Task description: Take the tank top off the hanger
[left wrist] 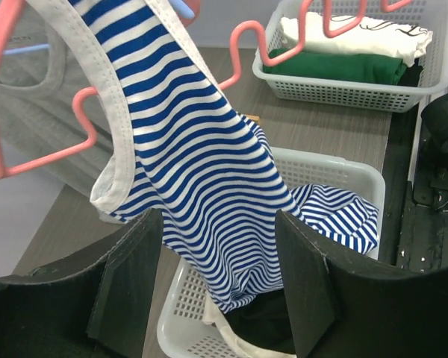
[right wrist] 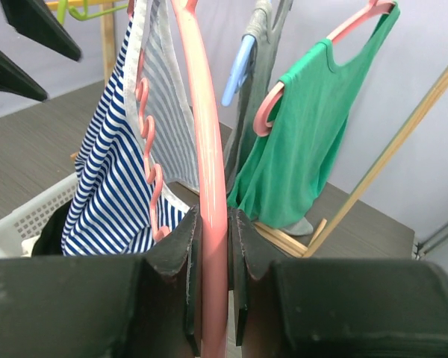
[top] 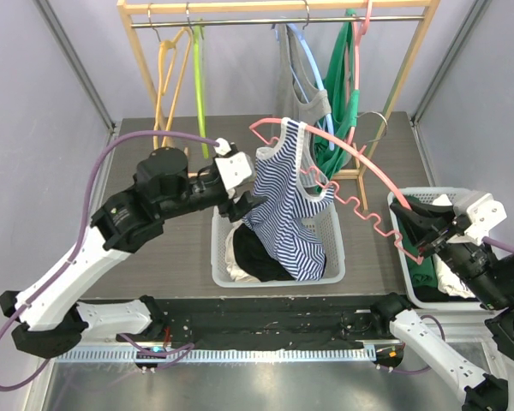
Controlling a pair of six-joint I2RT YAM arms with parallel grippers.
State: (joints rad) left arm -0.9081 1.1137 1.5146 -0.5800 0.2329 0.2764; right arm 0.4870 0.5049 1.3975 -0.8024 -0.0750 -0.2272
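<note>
Two risks show in the top view: the blue-and-white striped tank top [top: 287, 218] hangs by a strap from the pink plastic hanger with a wavy lower bar [top: 360, 167], its hem over the white perforated plastic basket [top: 218, 257]. A hard pull could snag that strap on the waves, or twist the hanger in the right gripper [top: 418, 244]. Left wrist view: the left gripper [left wrist: 218, 239] stands open, fingers still short of the striped fabric, not pinching it; closing here may catch nothing. Right wrist view: the right gripper is clamped on the hanger's bar. A green tank top [right wrist: 313, 127] on the wooden rack [right wrist: 403, 130] hangs close behind, where a swinging hanger could catch it.
</note>
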